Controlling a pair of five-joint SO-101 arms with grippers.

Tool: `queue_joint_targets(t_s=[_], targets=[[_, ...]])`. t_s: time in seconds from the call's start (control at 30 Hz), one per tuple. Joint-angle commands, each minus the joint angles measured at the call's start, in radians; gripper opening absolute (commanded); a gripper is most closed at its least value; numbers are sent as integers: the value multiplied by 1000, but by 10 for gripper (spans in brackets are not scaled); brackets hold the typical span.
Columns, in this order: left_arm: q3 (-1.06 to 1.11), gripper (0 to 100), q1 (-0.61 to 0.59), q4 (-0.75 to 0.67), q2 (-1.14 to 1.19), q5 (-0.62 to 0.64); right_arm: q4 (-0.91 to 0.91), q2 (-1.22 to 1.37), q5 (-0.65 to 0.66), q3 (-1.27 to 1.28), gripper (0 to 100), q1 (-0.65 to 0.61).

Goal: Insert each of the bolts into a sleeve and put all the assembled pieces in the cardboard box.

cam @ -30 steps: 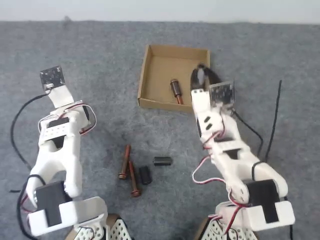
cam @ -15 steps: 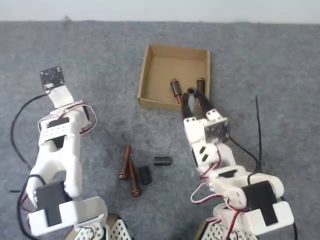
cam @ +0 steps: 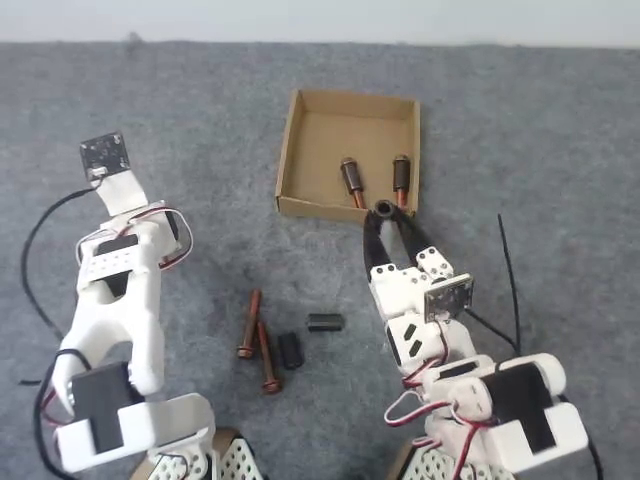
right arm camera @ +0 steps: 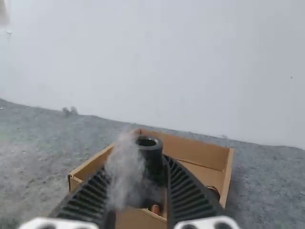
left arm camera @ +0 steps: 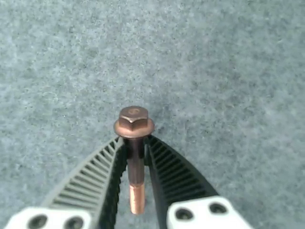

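My left gripper point(left arm camera: 136, 145) is shut on a copper bolt point(left arm camera: 135, 123), gripping its shank with the hex head past the fingertips, above grey carpet. Just in front of the cardboard box point(cam: 288, 150), my right gripper point(cam: 385, 225) is shut on a black sleeve point(cam: 383, 209). In the right wrist view the sleeve point(right arm camera: 148, 149) stands upright between the fingers of the right gripper point(right arm camera: 152, 161), its hole up, with the box point(right arm camera: 200, 152) behind. Two assembled pieces point(cam: 350, 180) point(cam: 401, 178) lie in the box. On the carpet lie two loose bolts point(cam: 250, 322) point(cam: 266, 358) and two black sleeves point(cam: 290, 350) point(cam: 325, 322).
The left arm point(cam: 115, 290) stands folded at the left of the grey carpet. A black cable point(cam: 512, 290) runs along the right arm's outer side. A pale wall rises behind the box.
The right arm has pulled back from over the box toward its base. The second piece in the box, hidden by the gripper a second ago, now shows. The left arm has not moved.
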Motion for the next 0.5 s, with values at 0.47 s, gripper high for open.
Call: queue_joint_targets(t_s=[0.47], targets=[[-2,11,23,-20,-54,-9,-31,44,-12,23,6,-197]])
